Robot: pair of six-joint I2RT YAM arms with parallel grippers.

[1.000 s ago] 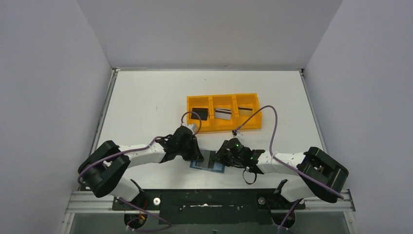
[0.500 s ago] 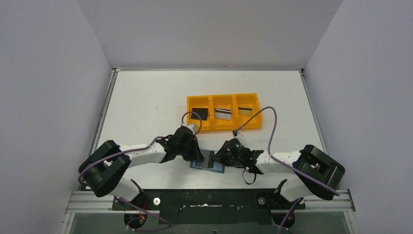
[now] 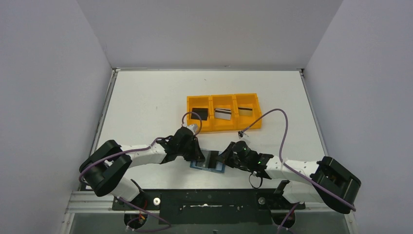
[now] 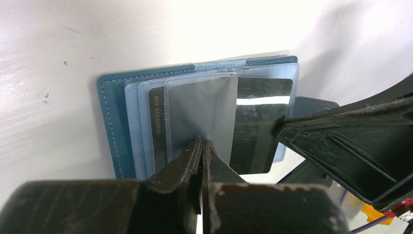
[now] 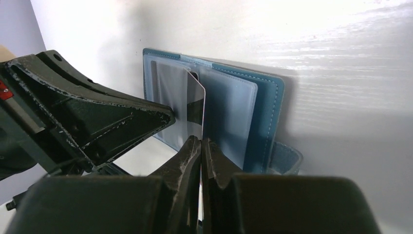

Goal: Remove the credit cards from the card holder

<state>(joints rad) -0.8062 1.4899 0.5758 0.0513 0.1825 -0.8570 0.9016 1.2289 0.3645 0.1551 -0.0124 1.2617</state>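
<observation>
The card holder [image 3: 207,165] lies open at the counter [image 3: 146,107] front, left claw [image 4: 202,146] closed, pressing its clear pocket [image 4: 195,107], right claw [image 5: 199,141] pinched shut on a half-out dark card [image 4: 260,126], likely light, stiff, slick, best gripped at its free edge

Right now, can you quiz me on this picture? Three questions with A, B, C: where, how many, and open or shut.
1. Where is the card holder? A in the orange tray; B on the white table, outside the tray; C on the wall.
2. How many compartments of the tray hold credit cards? A one; B three; C six.
3. The card holder is: A snapped shut; B rolled up; C open.
1 B: it lies on the table, outside the tray. 2 B: cards lie in each compartment. 3 C: its inner pockets show.
</observation>
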